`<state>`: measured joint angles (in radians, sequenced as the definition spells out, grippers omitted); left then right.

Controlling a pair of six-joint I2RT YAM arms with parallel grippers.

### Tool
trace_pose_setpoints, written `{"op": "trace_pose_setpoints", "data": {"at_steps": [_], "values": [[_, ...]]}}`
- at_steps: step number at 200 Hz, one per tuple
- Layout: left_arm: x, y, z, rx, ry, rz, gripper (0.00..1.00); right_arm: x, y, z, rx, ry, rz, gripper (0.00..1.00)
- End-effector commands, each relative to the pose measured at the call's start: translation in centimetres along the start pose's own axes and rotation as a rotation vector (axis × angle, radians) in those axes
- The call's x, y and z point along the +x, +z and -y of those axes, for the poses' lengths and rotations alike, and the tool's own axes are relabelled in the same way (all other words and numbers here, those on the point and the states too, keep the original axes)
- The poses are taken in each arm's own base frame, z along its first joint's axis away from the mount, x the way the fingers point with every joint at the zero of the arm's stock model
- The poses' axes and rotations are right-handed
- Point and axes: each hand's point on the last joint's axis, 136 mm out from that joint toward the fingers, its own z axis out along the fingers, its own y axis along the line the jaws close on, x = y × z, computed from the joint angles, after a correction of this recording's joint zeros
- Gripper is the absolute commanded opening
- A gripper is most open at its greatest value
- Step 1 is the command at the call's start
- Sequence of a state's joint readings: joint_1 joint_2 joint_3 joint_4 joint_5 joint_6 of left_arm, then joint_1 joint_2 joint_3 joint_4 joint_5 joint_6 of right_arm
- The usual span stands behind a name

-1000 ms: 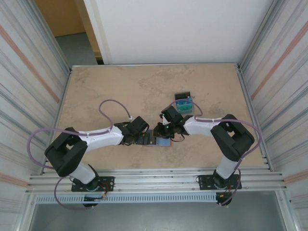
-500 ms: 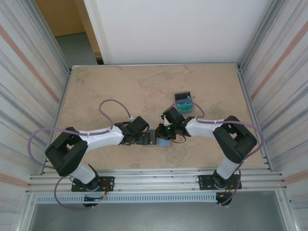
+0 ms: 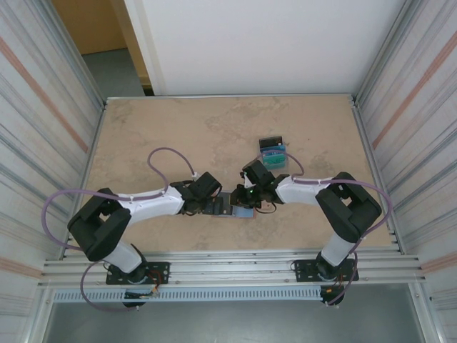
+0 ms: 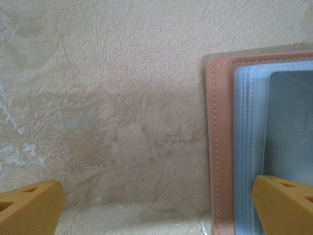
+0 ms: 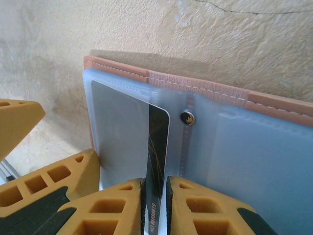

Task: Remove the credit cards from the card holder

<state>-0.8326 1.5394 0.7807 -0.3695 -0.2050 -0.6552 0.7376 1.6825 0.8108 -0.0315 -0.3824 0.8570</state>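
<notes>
A mottled beige table (image 3: 178, 128) with a stone-like pattern fills the floor of the booth; a small upright stand (image 3: 270, 141) with a black back sits on it, right of centre; ribbed metal walls (image 3: 43, 107) rise on either side; a white panel (image 3: 264, 43) closes the far end; metal rails (image 3: 228, 270) run along the near edge.

card holder (image 4: 218, 147) partly off frame

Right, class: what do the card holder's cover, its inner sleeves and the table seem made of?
Card holder's cover: likely matte leather or imitation, stitched edge. Inner sleeves: frosted soft plastic, a card shows through. Table: mottled beige, rough matte; stone or laminate, unclear.
</notes>
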Motion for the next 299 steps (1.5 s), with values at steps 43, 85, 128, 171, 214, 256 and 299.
{"op": "trace_pose_setpoints", "data": {"at_steps": [43,85,128,171,214,256,299], "values": [[1.5,0.5,-0.8,-0.039,0.014,-0.064,0.99,0.2,0.7,1.1,0.021,0.034,-0.009,0.20],[1.5,0.7,-0.7,-0.037,0.018,-0.071,0.99,0.2,1.3,0.9,0.002,0.043,-0.022,0.20],[1.5,0.7,-0.6,-0.035,0.017,-0.075,0.99,0.3,1.0,0.6,-0.008,0.040,-0.021,0.04],[1.5,0.5,-0.8,-0.044,0.020,-0.077,0.99,0.0,0.0,1.0,0.010,0.041,0.002,0.00],[1.6,0.5,-1.2,-0.064,0.026,-0.082,0.98,-0.4,-0.8,1.3,0.017,0.041,0.023,0.00],[1.3,0.4,-1.3,-0.069,0.022,-0.079,0.99,-0.5,-1.3,2.0,0.040,0.044,0.032,0.00],[1.1,0.2,-1.5,-0.073,0.028,-0.075,0.99,-0.6,-2.1,2.7,0.060,0.050,0.052,0.00]]}}
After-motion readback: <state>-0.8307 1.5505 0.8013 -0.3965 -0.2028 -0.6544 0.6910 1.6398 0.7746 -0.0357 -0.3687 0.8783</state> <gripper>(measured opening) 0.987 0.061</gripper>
